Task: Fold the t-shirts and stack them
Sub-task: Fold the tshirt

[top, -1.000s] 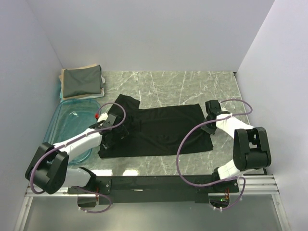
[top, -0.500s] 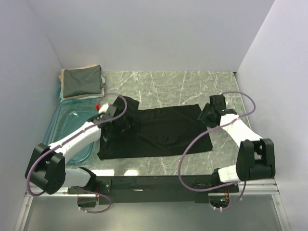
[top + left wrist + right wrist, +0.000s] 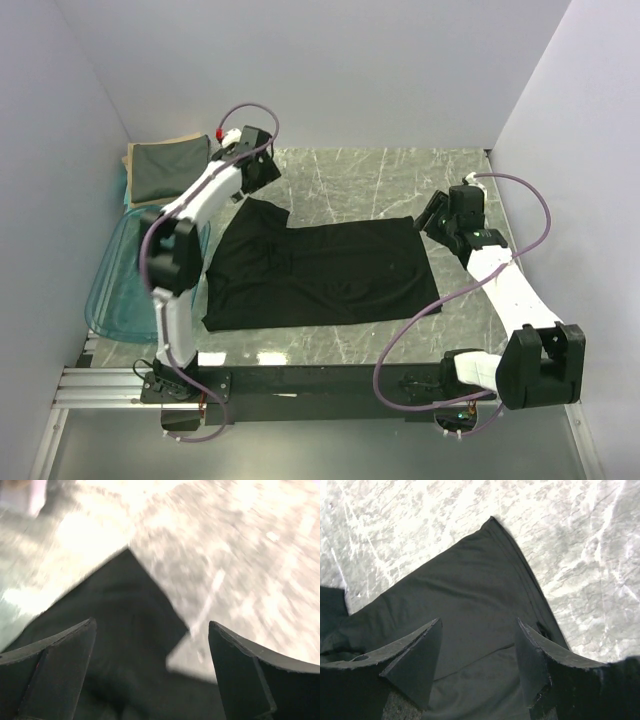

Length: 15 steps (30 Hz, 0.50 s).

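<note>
Lying flat mid-tabletop (image 3: 400, 180), the black t-shirt (image 3: 320, 272) is touching neither gripper. The left gripper (image 3: 151, 624) and right gripper (image 3: 478, 620) are hovering, fingers spread and empty. The folded shirts (image 3: 170, 170) are sitting at the far left corner.

Top external: sitting above and behind the arm bases, facing down and toward the far wall, standing far enough back to be taking in the whole marble table (image 3: 400, 180), both arms and the black t-shirt (image 3: 320, 275).
Left wrist: riding over the table's far-left part, looking down between its own fingers (image 3: 50, 675) at the shirt's sleeve corner; the picture is blurring.
Right wrist: hanging farther from the cloth, looking down past its own fingers (image 3: 412, 667) at the shirt's far-right corner.
Shared: all three are showing shirt and marble; the wrist views are covering opposite ends.
</note>
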{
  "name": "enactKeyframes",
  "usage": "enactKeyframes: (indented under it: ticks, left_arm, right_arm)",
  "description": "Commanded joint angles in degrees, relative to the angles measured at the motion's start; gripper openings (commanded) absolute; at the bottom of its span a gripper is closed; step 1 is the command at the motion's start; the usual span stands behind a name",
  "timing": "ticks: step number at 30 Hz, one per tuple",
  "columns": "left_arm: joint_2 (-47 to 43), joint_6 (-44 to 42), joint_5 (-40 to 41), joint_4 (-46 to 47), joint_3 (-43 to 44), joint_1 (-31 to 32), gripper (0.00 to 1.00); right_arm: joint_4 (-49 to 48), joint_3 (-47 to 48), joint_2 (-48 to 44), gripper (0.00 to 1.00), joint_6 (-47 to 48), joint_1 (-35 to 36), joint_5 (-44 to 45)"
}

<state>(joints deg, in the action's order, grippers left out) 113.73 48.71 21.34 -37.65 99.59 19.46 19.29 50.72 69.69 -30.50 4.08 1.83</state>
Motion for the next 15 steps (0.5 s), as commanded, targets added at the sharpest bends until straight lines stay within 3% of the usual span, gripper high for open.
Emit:
enactKeyframes:
  ticks: [1, 6, 15]
  left_arm:
    - [9.0, -2.0, 0.5, -9.9, 12.1, -1.9, 0.98]
    - [18.7, -2.4, 1.3, -13.9, 20.7, -2.2, 0.92]
    - [26.6, -0.4, 3.8, -14.6, 25.6, -3.4, 0.71]
  right_arm:
    - [-1.2, 0.7, 0.3, 0.66, 1.3, -0.4, 3.2]
    - [-0.6, 1.2, 1.1, 0.66, 1.4, -0.4, 4.3]
    - [-1.0, 1.2, 3.2, 0.66, 1.5, -0.5, 1.6]
